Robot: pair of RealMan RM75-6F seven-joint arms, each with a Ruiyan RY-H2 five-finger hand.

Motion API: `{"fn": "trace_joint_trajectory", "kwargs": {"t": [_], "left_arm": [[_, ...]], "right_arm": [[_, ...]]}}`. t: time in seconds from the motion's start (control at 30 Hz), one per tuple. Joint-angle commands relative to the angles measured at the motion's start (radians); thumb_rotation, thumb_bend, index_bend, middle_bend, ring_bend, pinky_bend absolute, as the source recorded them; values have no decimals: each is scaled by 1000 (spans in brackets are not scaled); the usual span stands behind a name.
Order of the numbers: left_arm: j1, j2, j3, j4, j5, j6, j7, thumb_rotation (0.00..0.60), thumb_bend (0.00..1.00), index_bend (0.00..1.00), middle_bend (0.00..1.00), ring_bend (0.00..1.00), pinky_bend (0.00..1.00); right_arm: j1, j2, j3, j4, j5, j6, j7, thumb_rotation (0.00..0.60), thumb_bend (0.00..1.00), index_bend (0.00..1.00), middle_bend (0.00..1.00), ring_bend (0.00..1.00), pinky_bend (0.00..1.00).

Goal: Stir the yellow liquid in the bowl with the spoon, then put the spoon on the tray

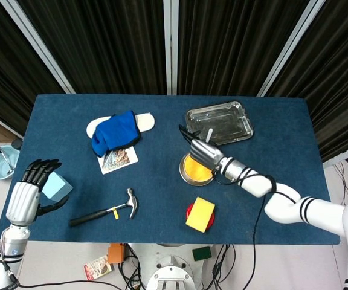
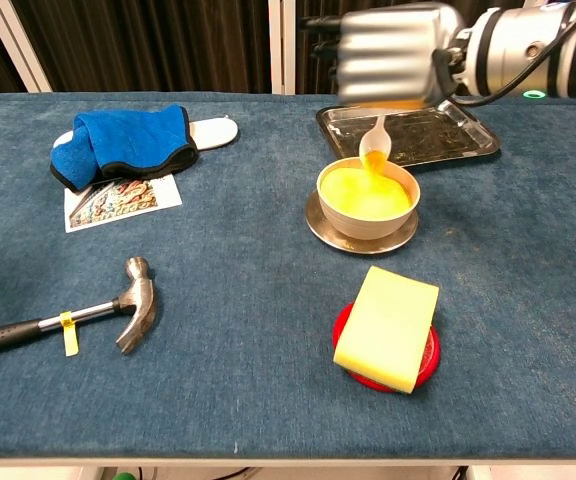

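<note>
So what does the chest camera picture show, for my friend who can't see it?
The right robot hand holds a white spoon just above a bowl of yellow liquid, with a metal tray behind it. Also on the blue table are a hammer, a blue cloth and a yellow sponge.

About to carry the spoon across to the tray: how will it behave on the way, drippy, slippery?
The spoon hangs bowl-down from the right hand, above the bowl. Yellow liquid on its tip will probably drip. It looks light, thin and rigid; held by the handle end, it may swing or slip between the fingers.
</note>
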Motion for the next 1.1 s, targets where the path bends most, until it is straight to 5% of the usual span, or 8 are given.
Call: {"fn": "trace_joint_trajectory", "kwargs": {"t": [0.03,0.6,1.1], "left_arm": [[4,-2,2,8,-4,1,-6,600,132,173,155,134,116],[12,-24,2,47,-13,3,-38,600,132,173,155,134,115],[9,-20,1,40,-4,4,-31,600,132,173,155,134,115]], "right_arm": [[20,-13,0,0,1,-27,-74,600,475,731,392,134,0],[22,-91,-19,42,31,-48,-134,600,477,743,407,146,0],[-75,-123,-18,10,66,68,36,600,477,765,422,167,0]]}}
